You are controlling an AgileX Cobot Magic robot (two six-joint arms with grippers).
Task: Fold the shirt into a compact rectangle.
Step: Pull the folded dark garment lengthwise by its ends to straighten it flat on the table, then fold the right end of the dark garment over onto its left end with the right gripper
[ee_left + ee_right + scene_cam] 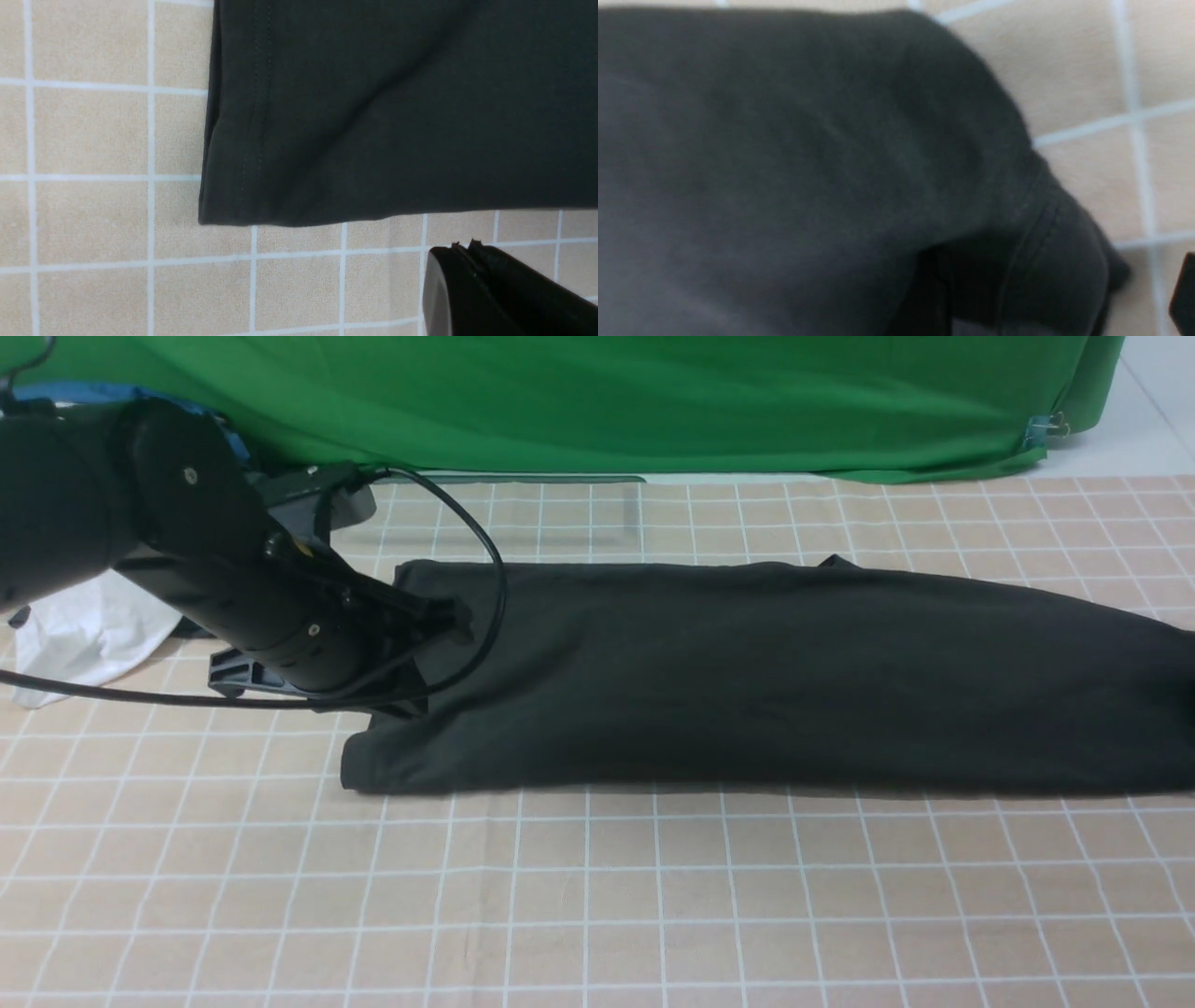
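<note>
Black cotton shirt (766, 677) lies flat as a long band across the checked surface (597, 896), hem end by our left arm. Left fingers (467, 249) are together, holding nothing, just off the hem corner. Right fingers (1183, 294) barely show at the far end; we read them apart. Cloth looks soft, light, floppy: pinch both corners at the doubled hem.

No legible text, label or number on any visible surface.
</note>
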